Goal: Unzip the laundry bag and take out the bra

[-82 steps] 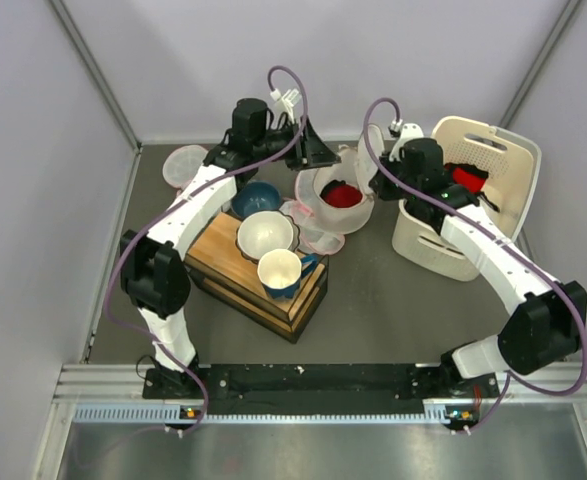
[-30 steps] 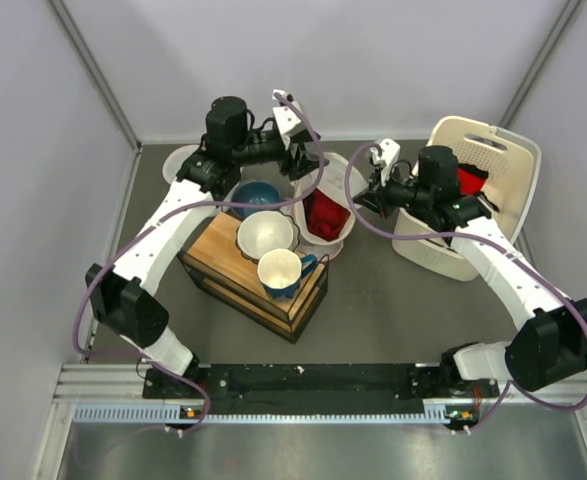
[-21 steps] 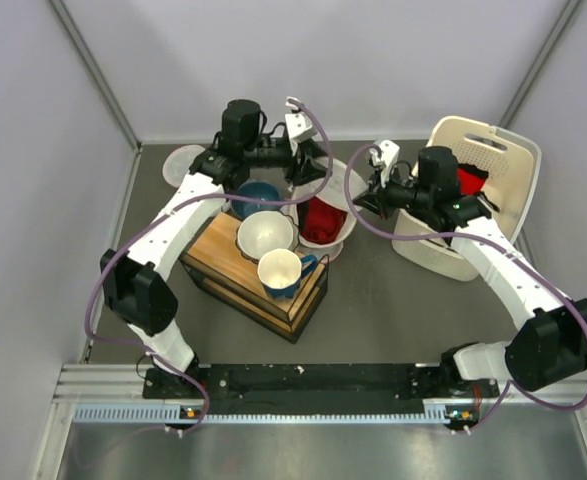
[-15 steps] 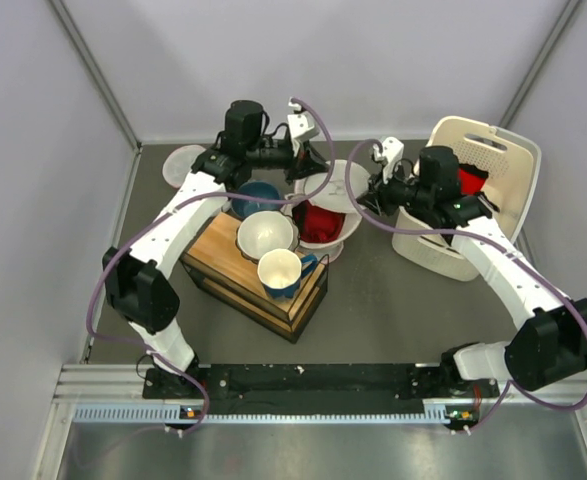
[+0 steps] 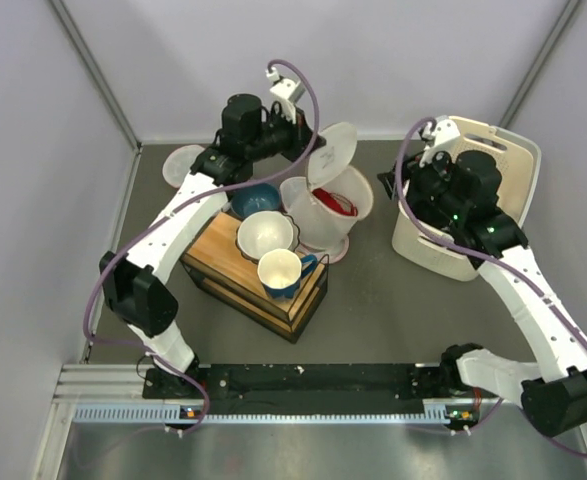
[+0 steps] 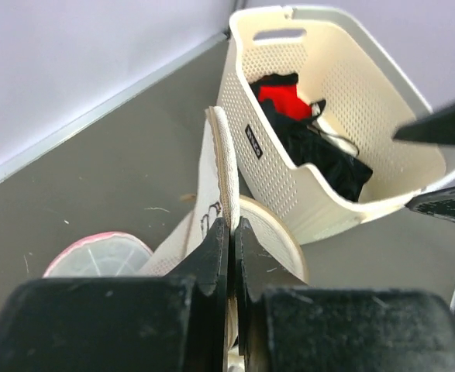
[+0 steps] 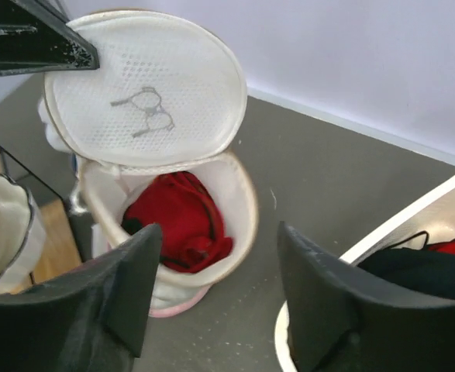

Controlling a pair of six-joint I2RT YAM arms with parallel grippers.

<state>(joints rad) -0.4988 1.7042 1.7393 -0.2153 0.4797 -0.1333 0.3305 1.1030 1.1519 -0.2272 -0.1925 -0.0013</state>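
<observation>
Left gripper (image 6: pixel 229 232) clamping tight on the raised round flap of the laundry bag (image 5: pixel 325 218), right wrist view revealing the red bra (image 7: pixel 182 221) lying inside the opened bag, right gripper (image 7: pixel 219 232) hovering nearby, fingers spread wide, holding nothing

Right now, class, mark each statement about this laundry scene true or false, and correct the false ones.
1. The laundry bag has its round lid lifted open. True.
2. The bra lies on the table beside the bag. False: it sits inside the bag.
3. The left gripper is shut on the lid's edge. True.
4. The right gripper grips the bra. False: it is open and holds nothing.
5. The basket is empty. False: it holds red and black clothing.
</observation>
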